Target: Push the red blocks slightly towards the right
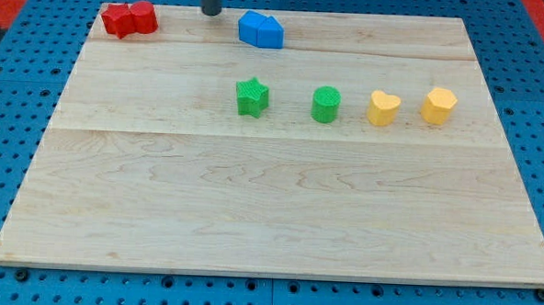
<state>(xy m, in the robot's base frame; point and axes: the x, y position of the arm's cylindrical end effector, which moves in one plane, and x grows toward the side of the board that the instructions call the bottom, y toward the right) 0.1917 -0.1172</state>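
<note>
Two red blocks sit touching at the view's top left: a red star-like block (119,20) and a red rounded block (144,16) to its right. My tip (210,13) stands at the view's top edge, to the right of the red blocks and just left of the blue blocks, touching neither. Only the rod's lower end shows.
Two blue blocks (261,30) sit together at the top middle. A green star (251,96), a green cylinder (326,104), a yellow heart (383,108) and a yellow hexagon (439,106) form a row across the wooden board (251,207). Blue pegboard surrounds the board.
</note>
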